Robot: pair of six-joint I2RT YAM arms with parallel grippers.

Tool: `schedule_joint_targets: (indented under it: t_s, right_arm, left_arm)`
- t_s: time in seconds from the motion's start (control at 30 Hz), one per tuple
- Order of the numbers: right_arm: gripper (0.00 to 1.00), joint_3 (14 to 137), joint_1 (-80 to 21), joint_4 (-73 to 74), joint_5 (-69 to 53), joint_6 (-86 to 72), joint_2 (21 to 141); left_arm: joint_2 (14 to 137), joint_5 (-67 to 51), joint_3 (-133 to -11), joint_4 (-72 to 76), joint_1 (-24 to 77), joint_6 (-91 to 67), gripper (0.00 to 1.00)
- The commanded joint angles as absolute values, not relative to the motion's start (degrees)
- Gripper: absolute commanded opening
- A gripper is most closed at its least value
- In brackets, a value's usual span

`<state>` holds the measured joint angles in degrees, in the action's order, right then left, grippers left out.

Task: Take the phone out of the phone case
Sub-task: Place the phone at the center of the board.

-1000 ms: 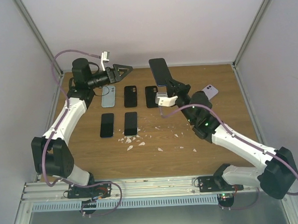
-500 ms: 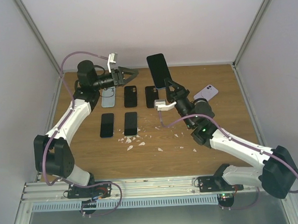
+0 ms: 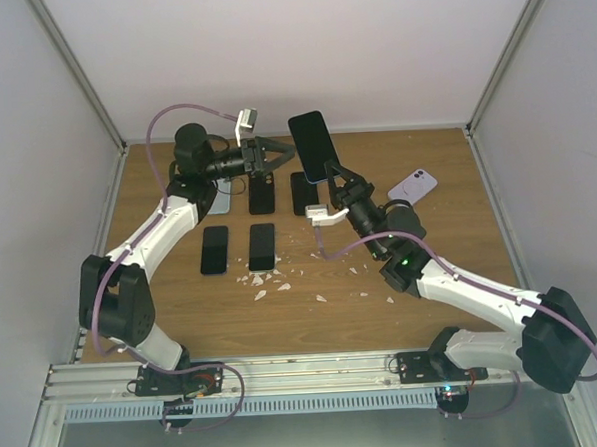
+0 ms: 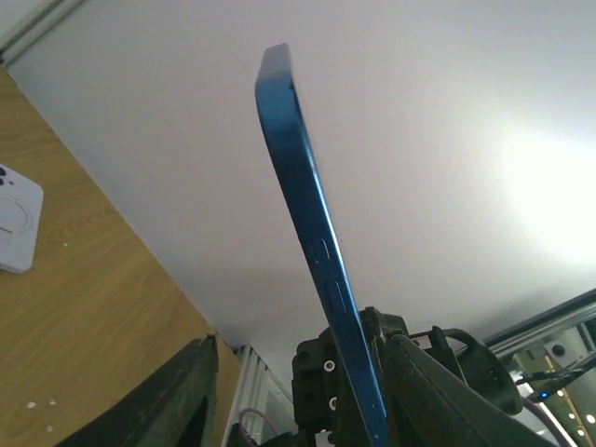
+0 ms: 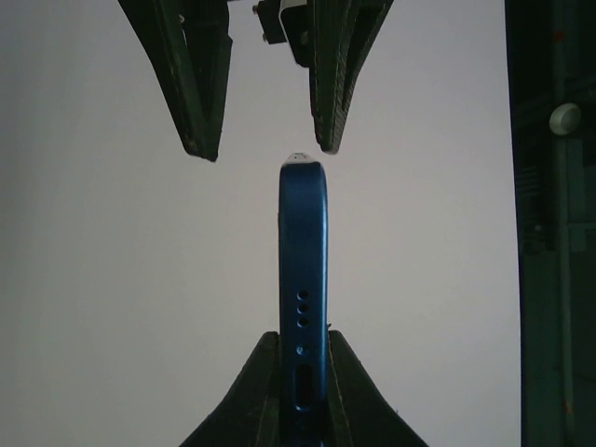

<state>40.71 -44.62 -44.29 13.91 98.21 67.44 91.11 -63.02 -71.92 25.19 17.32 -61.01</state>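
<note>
- Two grippers closing on one phone, raised upright above the table, clear of the loose phones lying there.
- Clenched on its lower end: right gripper.
- Swung in within the last second, jaws narrowed from wide to half-spread, empty, just off the left long edge: left gripper.
- Points to a pinch on the blue phone case next; nothing separated yet.

I can read no text, brand, number or sign anywhere. The phone case clamped in my right jaws shows a plain blue edge. The white case on the worktop beyond my left jaws bears only a ring and a dark camera cutout.
</note>
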Motion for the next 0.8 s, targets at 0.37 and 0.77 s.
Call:
schedule_joint_targets:
  t_s: [0.37, 0.77]
  right_arm:
    - [0.01, 40.9, -45.6, -51.7, 14.1, 98.8, 67.9]
    - [0.13, 41.1, -45.6, -49.6, 14.9, 96.5, 67.7]
  left_arm:
    - [94.9, -61.5, -73.5, 36.6, 20.4, -68.4, 0.28]
    - [94.2, -61.2, -71.8, 37.6, 20.0, -69.0, 0.00]
